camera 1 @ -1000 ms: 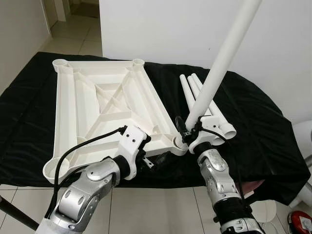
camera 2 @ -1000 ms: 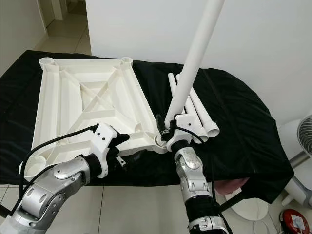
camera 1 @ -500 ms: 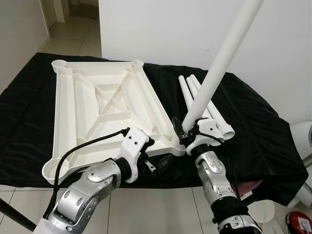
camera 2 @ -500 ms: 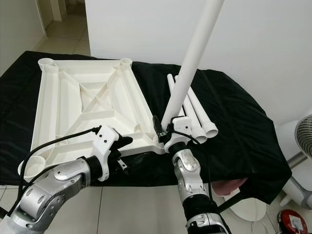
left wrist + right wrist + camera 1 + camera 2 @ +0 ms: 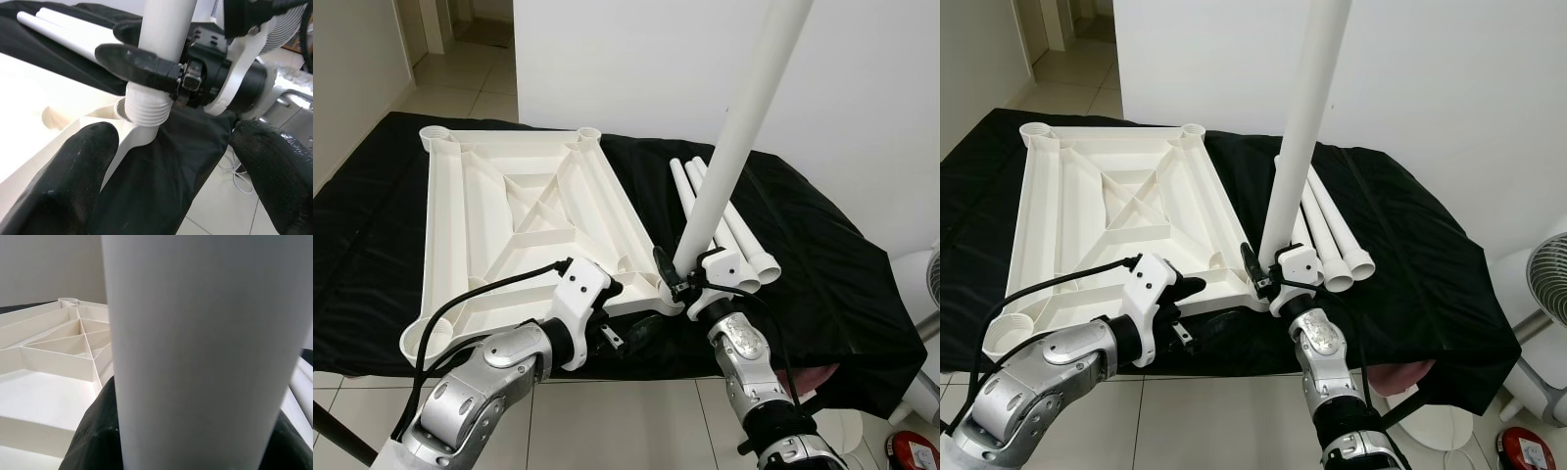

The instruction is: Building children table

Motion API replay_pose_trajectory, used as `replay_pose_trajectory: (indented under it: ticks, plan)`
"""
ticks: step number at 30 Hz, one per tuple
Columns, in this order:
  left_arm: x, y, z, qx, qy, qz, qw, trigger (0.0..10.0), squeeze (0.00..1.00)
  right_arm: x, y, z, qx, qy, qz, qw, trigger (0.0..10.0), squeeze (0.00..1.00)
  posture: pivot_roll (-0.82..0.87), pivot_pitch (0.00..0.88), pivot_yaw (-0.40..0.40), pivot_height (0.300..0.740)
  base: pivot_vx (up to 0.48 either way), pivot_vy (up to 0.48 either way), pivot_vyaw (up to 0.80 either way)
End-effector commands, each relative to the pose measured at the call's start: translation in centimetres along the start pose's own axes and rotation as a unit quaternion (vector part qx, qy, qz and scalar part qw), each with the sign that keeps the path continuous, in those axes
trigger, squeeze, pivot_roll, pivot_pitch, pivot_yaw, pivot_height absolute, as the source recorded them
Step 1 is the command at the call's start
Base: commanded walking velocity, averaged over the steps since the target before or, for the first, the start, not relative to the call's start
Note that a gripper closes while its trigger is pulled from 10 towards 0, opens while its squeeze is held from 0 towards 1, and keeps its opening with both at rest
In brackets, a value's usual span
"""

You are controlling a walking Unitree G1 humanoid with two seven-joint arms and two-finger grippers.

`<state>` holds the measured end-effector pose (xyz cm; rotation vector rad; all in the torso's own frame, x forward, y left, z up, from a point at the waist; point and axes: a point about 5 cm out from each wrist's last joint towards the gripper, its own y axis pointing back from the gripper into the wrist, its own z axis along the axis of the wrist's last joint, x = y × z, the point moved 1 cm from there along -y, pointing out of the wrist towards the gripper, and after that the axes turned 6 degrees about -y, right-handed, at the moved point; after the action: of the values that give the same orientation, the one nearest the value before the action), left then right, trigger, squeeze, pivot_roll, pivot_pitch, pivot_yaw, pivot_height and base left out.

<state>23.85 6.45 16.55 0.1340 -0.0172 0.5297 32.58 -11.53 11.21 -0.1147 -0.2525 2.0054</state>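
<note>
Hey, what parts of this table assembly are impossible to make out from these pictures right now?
- Top of the upright table leg: cut off by the upper edge in both eye views.
- Its threaded end's depth in the tabletop corner socket: hidden by the right end effector.
- Left end effector fingertips: lost against the black cloth in the eye views.

Near-right corner socket (image 5: 128,108): blocked by upright leg (image 5: 734,147) clamped in right gripper (image 5: 677,277); spare legs (image 5: 729,220) crowd cloth beside; other three tabletop (image 5: 509,225) corner sockets unobstructed from above
</note>
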Motion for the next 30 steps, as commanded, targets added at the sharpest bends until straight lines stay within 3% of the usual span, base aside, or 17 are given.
replay_pose_trajectory:
  ticks: [1, 15, 24, 30]
  plan:
    - [-1.1, -0.1, 0.0, -0.003, 0.003, -0.058, 0.998, 10.0, 0.00, -0.5, 1.8, -3.0, 0.073, -0.027, -0.019, 0.997, 10.0, 0.00, 0.04, 0.000, -0.115, 0.740, 0.000, 0.000, 0.00]
    - [-1.6, -0.2, 0.1, -0.002, 0.009, -0.069, 0.998, 10.0, 0.00, -0.4, -0.1, -2.7, 0.067, -0.093, -0.043, 0.992, 10.0, 0.00, 0.03, 0.000, -0.113, 0.740, 0.000, 0.000, 0.00]
    - [-1.7, -0.4, 0.1, -0.003, 0.010, -0.071, 0.997, 10.0, 0.00, -0.4, -0.8, -2.5, 0.067, -0.093, -0.039, 0.993, 10.0, 0.00, 0.03, 0.000, -0.115, 0.740, 0.000, 0.000, 0.00]
    - [-1.7, -0.4, 0.3, -0.004, 0.010, -0.072, 0.997, 10.0, 0.00, -0.1, -0.3, -2.9, 0.075, -0.061, -0.019, 0.995, 10.0, 0.00, 0.03, 0.000, -0.114, 0.740, 0.000, 0.000, 0.00]
